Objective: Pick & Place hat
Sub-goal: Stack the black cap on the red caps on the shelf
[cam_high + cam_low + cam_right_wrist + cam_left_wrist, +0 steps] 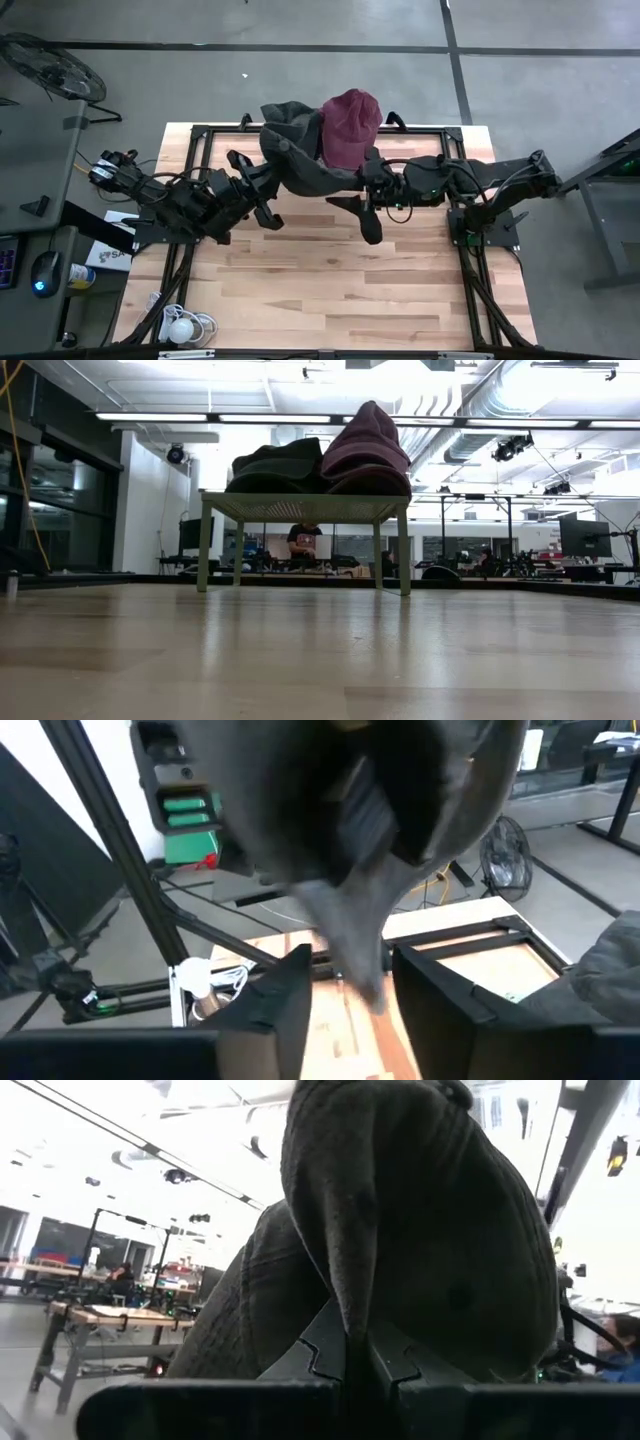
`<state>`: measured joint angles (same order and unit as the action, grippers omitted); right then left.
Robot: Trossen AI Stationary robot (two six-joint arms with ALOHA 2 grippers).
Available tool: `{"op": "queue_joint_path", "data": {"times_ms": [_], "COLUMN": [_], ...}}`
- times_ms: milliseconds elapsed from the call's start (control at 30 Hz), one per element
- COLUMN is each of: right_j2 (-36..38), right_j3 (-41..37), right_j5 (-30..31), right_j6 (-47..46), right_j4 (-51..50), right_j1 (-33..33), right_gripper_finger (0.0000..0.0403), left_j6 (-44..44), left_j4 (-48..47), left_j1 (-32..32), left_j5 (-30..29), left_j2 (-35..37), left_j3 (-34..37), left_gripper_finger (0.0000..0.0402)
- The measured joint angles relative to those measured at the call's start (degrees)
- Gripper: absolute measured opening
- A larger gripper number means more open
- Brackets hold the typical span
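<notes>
Seen from above, a wooden table point(330, 290) carries two dark arms that meet near its far middle. At the far left, off the table, a round fan point(55, 68) stands on the floor.

The left gripper point(272, 160) reaches in from the left, its fingers point(320, 1345) pressed together on a fold of a dark grey hat point(300, 150). This hat hangs raised between the two arms, its long axis running left to right, its crown toward the far edge of the table.

Just to its right, a maroon cap point(350, 125) sits on a low mesh stand point(305, 507), touching the grey hat, its dome upward.

The right gripper point(365, 215) comes in from the right. Its fingers point(290, 995) stand partly apart, with a drooping edge of the grey hat hanging between them; I cannot tell whether they hold it.
</notes>
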<state>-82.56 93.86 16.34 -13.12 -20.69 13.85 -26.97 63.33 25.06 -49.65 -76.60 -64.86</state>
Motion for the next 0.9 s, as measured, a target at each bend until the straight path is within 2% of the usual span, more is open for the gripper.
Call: {"op": "queue_joint_path", "data": {"times_ms": [333, 633, 900], "right_j2": [0.00, 0.00, 0.41], "right_j3": [0.00, 0.00, 0.00], "right_j5": [-1.00, -2.01, -1.78], "right_j6": [1.87, 1.63, 1.07], "right_j4": [0.07, -0.06, -1.44], "right_j1": [0.04, 0.04, -0.03], "right_gripper_finger": [0.0015, 0.0007, 0.0005], "left_j6": [0.25, 0.27, 0.27], "left_j4": [-0.15, -2.17, -8.86], "left_j1": [0.00, 0.02, 0.09], "left_j5": [-0.13, -0.43, -1.57], "left_j2": [0.00, 0.00, 0.05], "left_j3": [0.00, 0.00, -0.07], "left_gripper_finger": [0.0000, 0.0008, 0.0091]}}
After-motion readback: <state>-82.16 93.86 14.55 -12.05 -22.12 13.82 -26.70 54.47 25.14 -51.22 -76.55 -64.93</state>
